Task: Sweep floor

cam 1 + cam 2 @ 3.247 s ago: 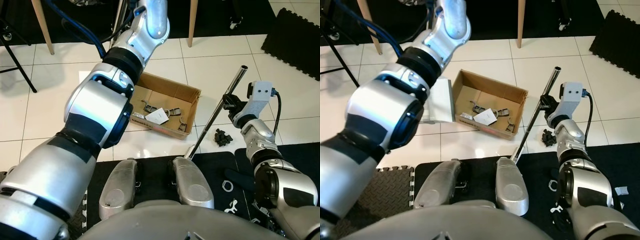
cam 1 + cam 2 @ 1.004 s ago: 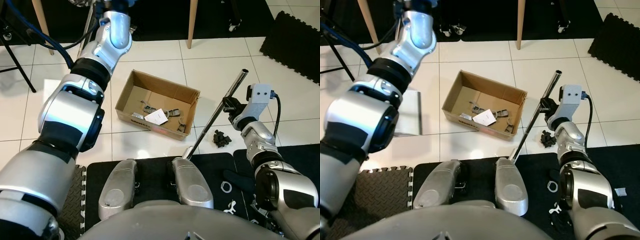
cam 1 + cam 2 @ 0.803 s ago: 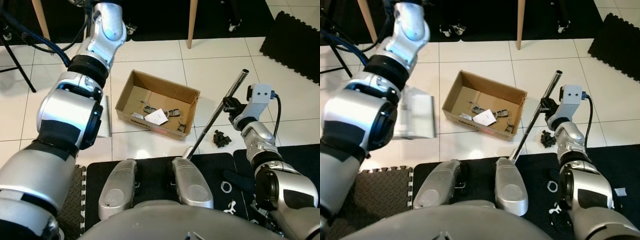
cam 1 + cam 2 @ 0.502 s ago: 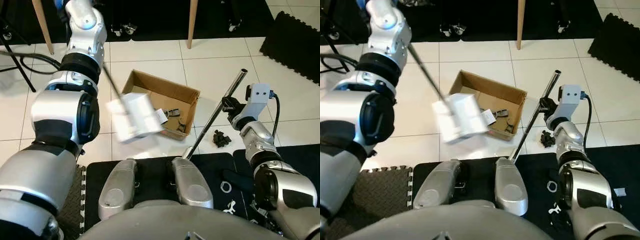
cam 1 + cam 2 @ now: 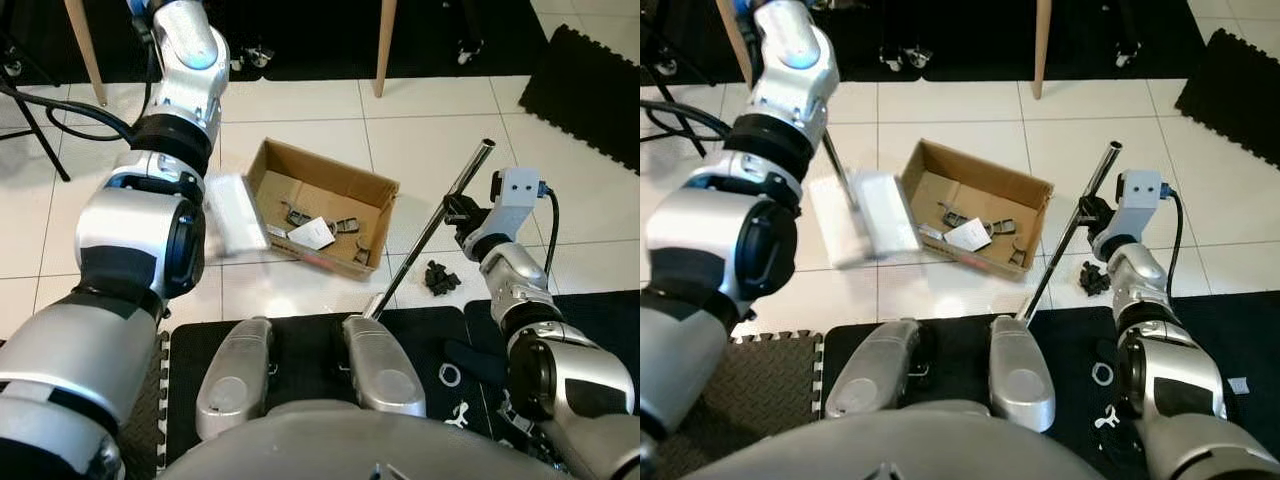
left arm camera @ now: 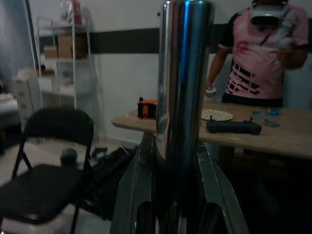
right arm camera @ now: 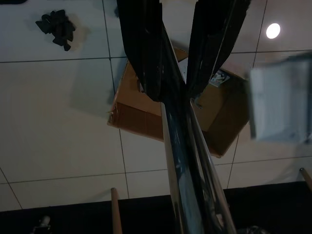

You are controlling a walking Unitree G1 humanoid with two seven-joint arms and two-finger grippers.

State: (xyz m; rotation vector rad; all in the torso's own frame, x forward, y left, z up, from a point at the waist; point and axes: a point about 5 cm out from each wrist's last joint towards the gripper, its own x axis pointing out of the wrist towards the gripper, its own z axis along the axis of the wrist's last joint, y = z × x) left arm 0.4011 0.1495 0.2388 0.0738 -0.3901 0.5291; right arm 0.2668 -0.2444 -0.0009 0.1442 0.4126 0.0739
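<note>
A white flat sweeper head on a thin pole is moving beside the left wall of an open cardboard box. The box holds small bits of rubbish. My left arm is raised high; in the left wrist view my left gripper is shut on the chrome pole. My right gripper is shut on a second metal pole, which slants down to the floor by my knees. A small black debris pile lies on the tile right of that pole.
Black foam mats lie at the far right and under my legs. Wooden chair legs stand behind the box. In the left wrist view a person in a pink shirt stands behind a table, with a black folding chair nearby.
The white sweeper head swung right across the front of the box, then back left to beside the box's left wall. My right arm and its pole stayed put.
</note>
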